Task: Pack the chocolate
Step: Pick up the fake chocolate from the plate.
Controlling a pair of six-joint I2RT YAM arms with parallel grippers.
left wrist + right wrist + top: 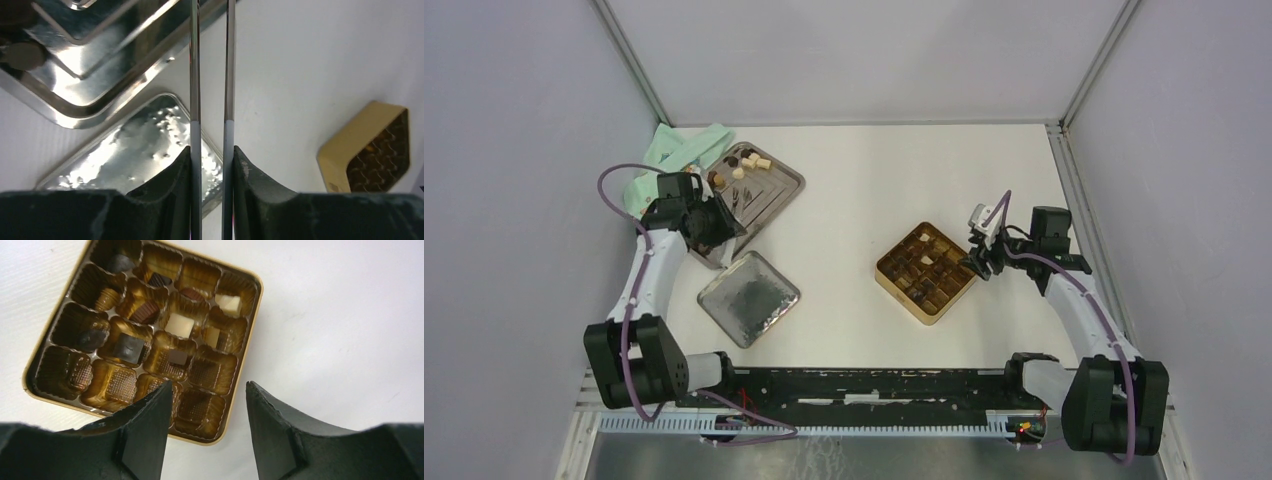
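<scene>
Loose chocolate pieces [742,166], brown and cream, lie on the far corner of a shiny metal tray [776,196]. More chocolate [179,325] sits in several cups of the gold square tin [927,272], while other cups are bare. My left gripper [709,222] hovers over the tray's near-right edge, shut on a pair of thin metal tongs [195,75]. Their two blades run up between the fingers [257,175], and their tips are over the tray. My right gripper [207,385] hangs open and empty just above the tin's right corner [235,425].
A second, smaller metal tray [749,297] lies in front of the first, holding nothing. A mint-green bag [674,150] rests at the back left against the wall. Grey walls close in on three sides.
</scene>
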